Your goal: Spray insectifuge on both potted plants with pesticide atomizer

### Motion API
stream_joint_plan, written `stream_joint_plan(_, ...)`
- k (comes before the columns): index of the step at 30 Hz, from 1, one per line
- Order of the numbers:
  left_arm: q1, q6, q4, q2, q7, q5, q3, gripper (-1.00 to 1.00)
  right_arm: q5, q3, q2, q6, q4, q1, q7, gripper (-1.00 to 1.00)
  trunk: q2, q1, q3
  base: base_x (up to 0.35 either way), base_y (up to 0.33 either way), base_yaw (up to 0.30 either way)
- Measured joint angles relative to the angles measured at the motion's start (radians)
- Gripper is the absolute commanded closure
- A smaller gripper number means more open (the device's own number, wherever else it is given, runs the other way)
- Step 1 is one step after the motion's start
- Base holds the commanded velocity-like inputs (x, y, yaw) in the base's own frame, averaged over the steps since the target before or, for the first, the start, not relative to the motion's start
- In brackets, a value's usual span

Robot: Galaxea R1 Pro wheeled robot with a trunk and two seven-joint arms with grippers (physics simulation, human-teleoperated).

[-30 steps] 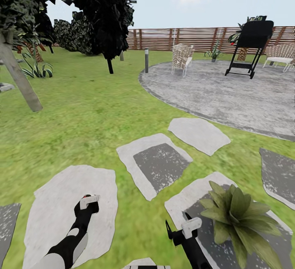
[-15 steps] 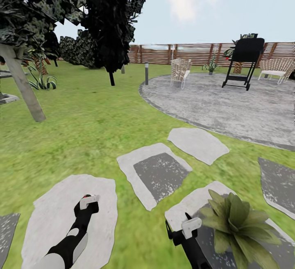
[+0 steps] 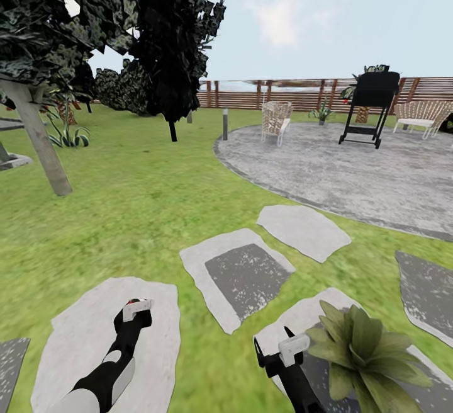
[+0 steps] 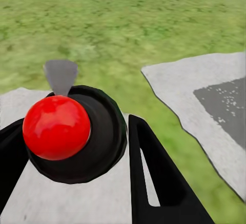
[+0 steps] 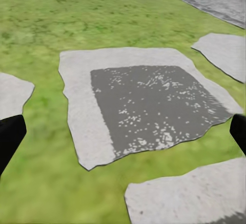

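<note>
Atomizer clamped between the left gripper fingers, red ball on its top clear from the left wrist.
Right gripper spread wide, empty, over stepping slabs; potted plant just beside it.

Both arms held low and near. Left hand squeezed around a round black thing with a red ball. Right hand wide open, holding nothing.

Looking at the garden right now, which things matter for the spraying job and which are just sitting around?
For the job: black round pesticide atomizer with red ball top, in the left gripper; low green broad-leaved potted plant by the open right gripper.
Just around: black grill on legs; pale wicker chair; grey stepping slabs; short grey post.
</note>
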Motion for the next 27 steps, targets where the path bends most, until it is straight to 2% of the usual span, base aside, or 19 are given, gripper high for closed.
stream_joint_plan(27,0.0,0.0,0.0,-0.001,-0.002,0.0,0.0,1.0,0.0,0.0,0.0,0.0,0.0,0.0,0.0,-1.0,0.189,-0.104,0.085,0.0,0.0,0.0)
